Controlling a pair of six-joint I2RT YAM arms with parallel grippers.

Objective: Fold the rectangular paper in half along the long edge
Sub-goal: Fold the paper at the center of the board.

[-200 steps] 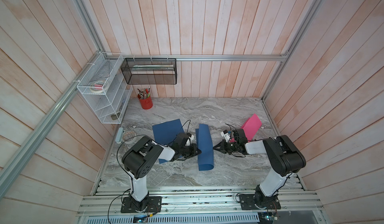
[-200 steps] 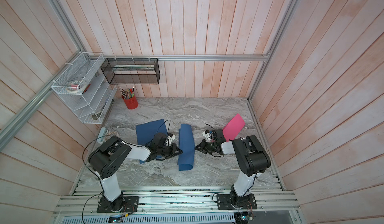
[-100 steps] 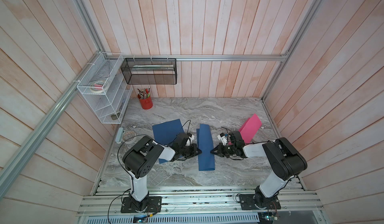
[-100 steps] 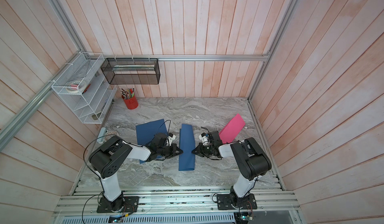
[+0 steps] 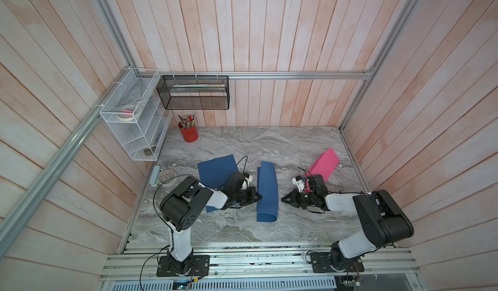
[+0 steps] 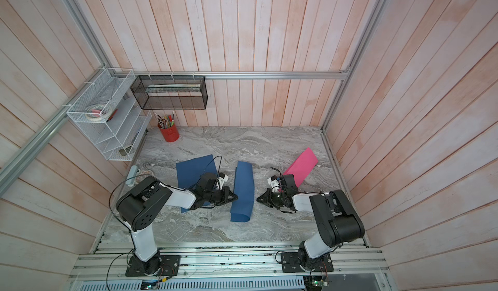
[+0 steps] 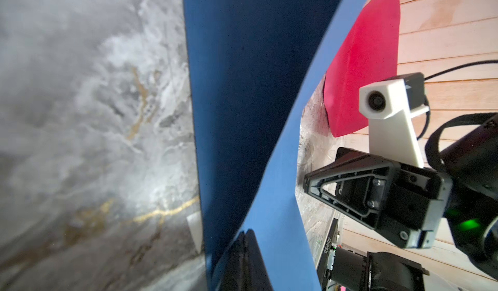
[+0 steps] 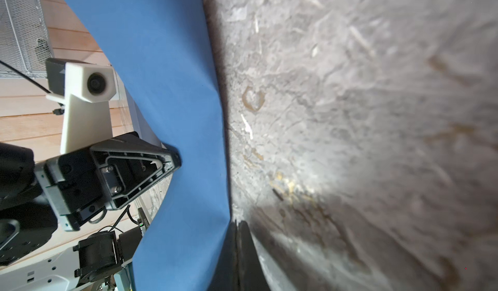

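Observation:
The blue rectangular paper (image 5: 266,192) lies mid-table in both top views (image 6: 244,192), doubled over lengthwise, its upper layer bulging and the near end curled. My left gripper (image 5: 258,196) is shut, and its tip presses against the paper's left long edge. In the left wrist view the closed tip (image 7: 246,233) rests against the raised lighter flap (image 7: 272,168). My right gripper (image 5: 283,199) is shut too, low on the table just right of the folded edge. The right wrist view has its tip (image 8: 238,223) beside the paper (image 8: 175,60). Neither gripper has paper between its fingers.
A second blue sheet (image 5: 215,172) lies flat under my left arm. A folded pink paper (image 5: 324,164) sits behind my right wrist. A red pen cup (image 5: 189,134), white wire shelf (image 5: 134,122) and black mesh basket (image 5: 192,92) are at the back left.
My right gripper slid along the paper's right edge toward the front of the table, then eased slightly away to the right. The left gripper stayed put.

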